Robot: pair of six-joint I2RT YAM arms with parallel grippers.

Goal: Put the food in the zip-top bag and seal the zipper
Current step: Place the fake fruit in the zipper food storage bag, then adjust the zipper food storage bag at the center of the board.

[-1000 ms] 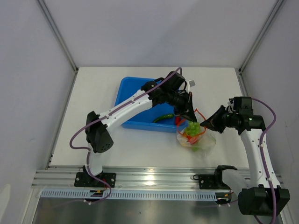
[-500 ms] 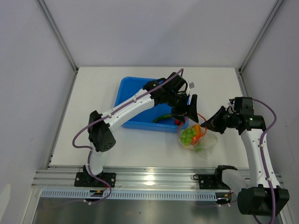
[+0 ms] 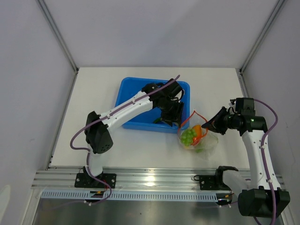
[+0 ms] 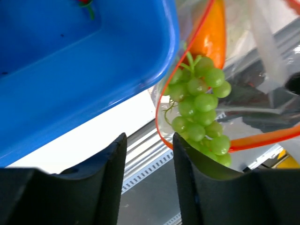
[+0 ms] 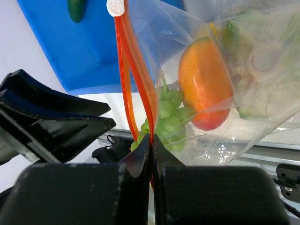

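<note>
Just beyond the arms' bases, the zip-top bag (image 3: 208, 143) lies on the white table (image 3: 93, 93), right of centre, its mouth held up and gaping toward the blue tub (image 3: 126, 93). The right gripper (image 5: 151, 143), fingers pressed together, pinches the zipper (image 5: 136, 84) on the bag's right-hand side. From the closed fingertips the orange-red strip runs up in two separated lines to a white slider tab (image 5: 114, 7).

Inside the clear plastic sit a green grape bunch (image 4: 199, 103) and an orange fruit (image 5: 206, 84), the grapes just inside the mouth. Paler pieces lie behind them, too blurred by the plastic to name.

The left gripper (image 4: 147, 159) hovers just beside the bag's mouth, at the tub's near right corner, its fingers apart with nothing between them.

Farther back, a dark green cucumber (image 5: 75, 7) lies in the tub by its near wall. A red chili (image 4: 84, 3) shows at the top edge of the left wrist view, also in the tub.
</note>
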